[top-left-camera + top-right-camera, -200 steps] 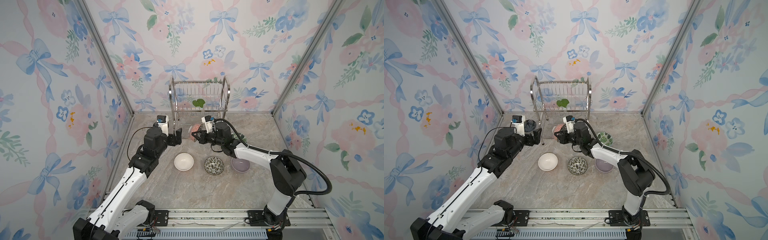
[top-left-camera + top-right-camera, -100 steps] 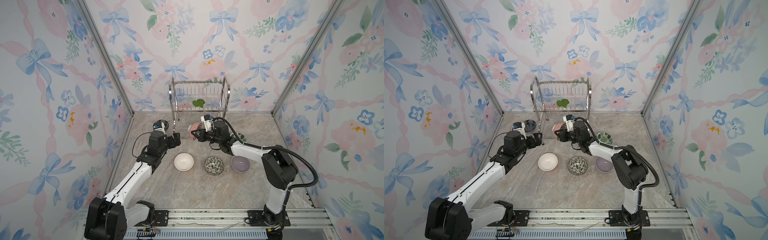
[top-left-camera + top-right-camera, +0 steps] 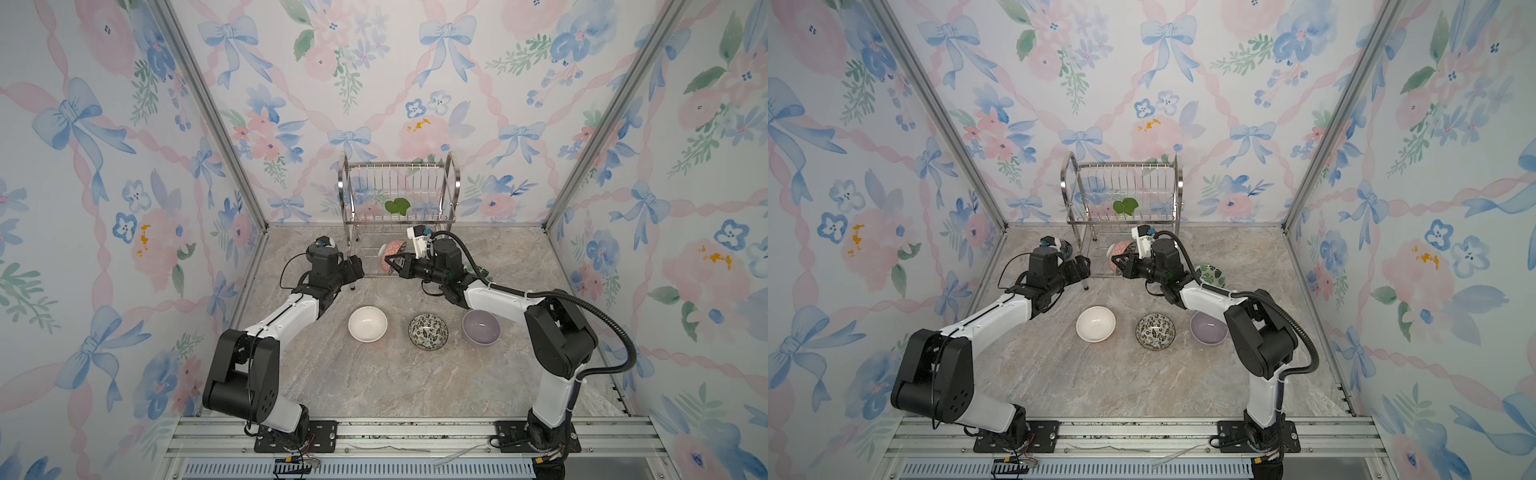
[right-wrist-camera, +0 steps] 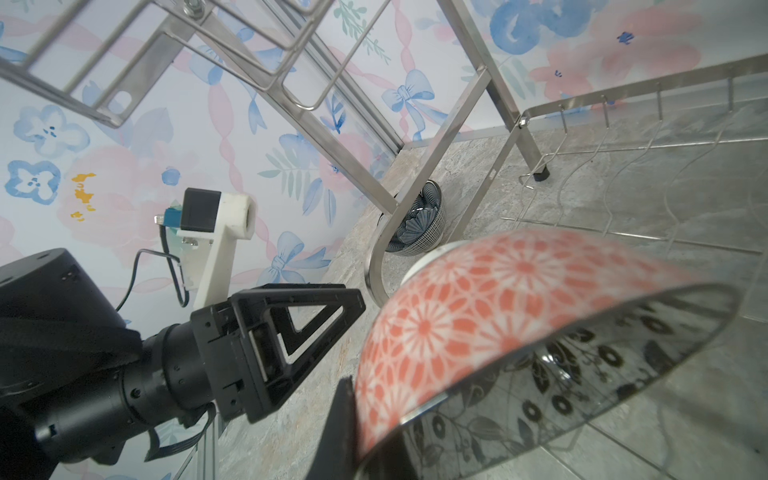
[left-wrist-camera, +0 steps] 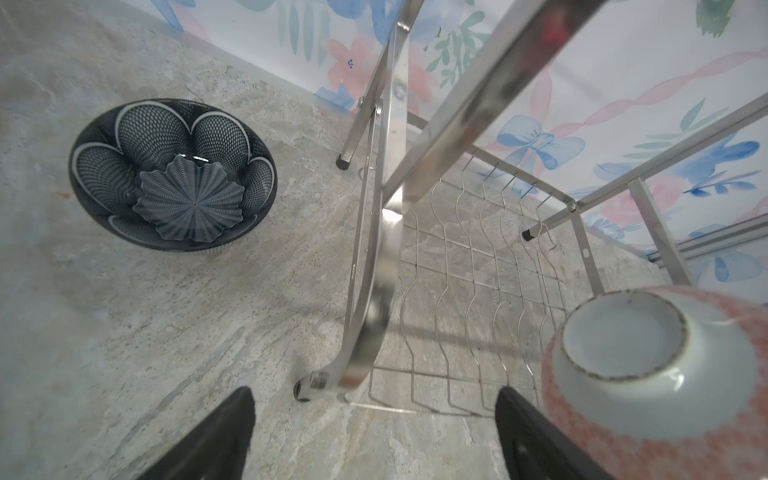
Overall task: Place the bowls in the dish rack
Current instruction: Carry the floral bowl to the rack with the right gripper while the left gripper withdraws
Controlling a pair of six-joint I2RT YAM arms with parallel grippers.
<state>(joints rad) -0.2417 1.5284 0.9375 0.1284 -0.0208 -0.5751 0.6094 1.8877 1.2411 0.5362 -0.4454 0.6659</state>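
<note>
At the back of the marble table (image 3: 374,386), your dish rack (image 3: 397,195) stands against the wall. Your right gripper (image 3: 390,263) is clamped on the rim of a pink-outside bowl (image 3: 390,250), holding it on edge at the front of the rack's lower shelf. Your left gripper (image 5: 374,411) sits just beside the rack's front left foot, jaws wide apart and empty. A dark blue bowl (image 5: 172,174) rests on the table left of the rack. Nearer the arm bases, a white bowl (image 3: 368,324), a black-and-white floral bowl (image 3: 428,331) and a lavender bowl (image 3: 481,327) sit in a row. A green-leaf bowl (image 3: 1210,274) lies behind your right arm.
</note>
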